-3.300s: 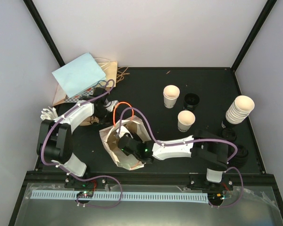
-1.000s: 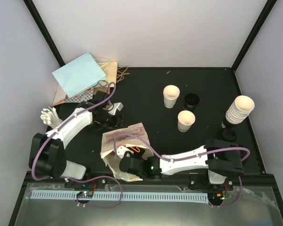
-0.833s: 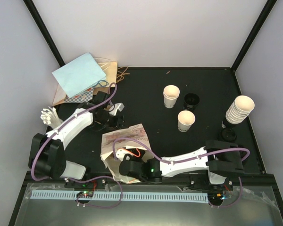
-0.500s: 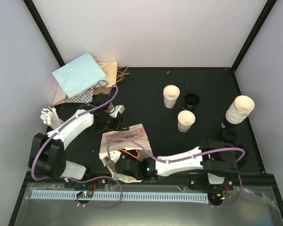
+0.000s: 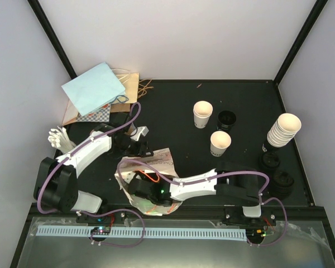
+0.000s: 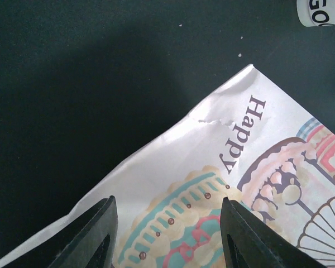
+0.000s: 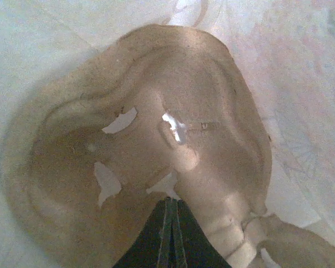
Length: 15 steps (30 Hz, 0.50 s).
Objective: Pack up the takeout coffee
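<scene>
- Looking thru the R wrist cam: right tool (image 7: 171,211) is pinched fully closed, tips together w/ nothing visible between them, deep inside the paper bag (image 7: 39,39).
- Just ahead of those tips lies the brown pulp tray (image 7: 156,134), torn in a few spots. I can't tell if the tips touch it.
- From overhead I see the R arm reaching across into the bag's mouth. The bag hides the tool itself there.
- Left tool (image 6: 166,223) is abt half open and holding nothing. It hovers over the bag's printed face, close to the small tear in its top edge, w/ part of the printed cake showing between the fingers.
- Overhead, it sits at the bag's rear-left corner.
- Takeout coffee: the two cream cups I can see stand upright on the black surface (image 5: 178,95), right of the bag and well apart from both tools. They are the rear cup (image 5: 202,113) and the near cup (image 5: 220,143).
- A black lid (image 5: 227,118) lies just beside the rear cup, on its right.
- Further out, a cup stack (image 5: 283,131) stands at the right edge.
- A light-blue bag (image 5: 95,88) lies in the rear-left corner.
</scene>
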{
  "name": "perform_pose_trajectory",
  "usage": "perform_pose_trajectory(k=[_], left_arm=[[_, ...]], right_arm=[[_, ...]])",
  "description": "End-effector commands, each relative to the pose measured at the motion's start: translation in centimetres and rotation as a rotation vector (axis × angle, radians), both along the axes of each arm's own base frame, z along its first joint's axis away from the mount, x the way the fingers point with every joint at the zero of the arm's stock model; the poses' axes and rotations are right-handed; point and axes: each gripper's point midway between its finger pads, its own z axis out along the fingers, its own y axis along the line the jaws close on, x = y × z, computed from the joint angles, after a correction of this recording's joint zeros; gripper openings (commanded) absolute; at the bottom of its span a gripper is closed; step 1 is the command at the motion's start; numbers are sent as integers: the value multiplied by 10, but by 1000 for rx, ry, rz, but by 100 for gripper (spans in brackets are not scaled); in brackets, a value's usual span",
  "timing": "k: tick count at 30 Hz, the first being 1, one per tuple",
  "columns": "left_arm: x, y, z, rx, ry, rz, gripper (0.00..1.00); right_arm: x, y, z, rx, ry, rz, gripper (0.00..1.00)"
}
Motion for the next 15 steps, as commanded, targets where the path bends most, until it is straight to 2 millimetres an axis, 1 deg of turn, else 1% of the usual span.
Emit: perform_pose_trajectory(k=[1, 5, 7, 9, 11, 13, 15], left_arm=[[-8, -2, 0, -3, 27, -1, 53], [-8, -1, -2, 3, 31, 4, 53], [-8, 0, -3, 8, 31, 5, 53], [-7, -1, -3, 8, 33, 5, 53], [-7, -1, -4, 10, 34, 5, 53], [-4, -2, -1, 9, 29, 8, 53], [-1, -2, 3, 7, 19, 14, 54]], right_arm=[[14, -2, -20, -83, 4, -20, 1], [28, -13, -33, -142, -1, -84, 1], [34, -19, -31, -147, -24, -122, 1], [39, -25, -24, -136, -52, -159, 1], [44, -30, -12, -125, -77, -204, 1], [44, -32, 1, -100, -75, -205, 1], [39, -30, 17, -53, -49, -171, 1]])
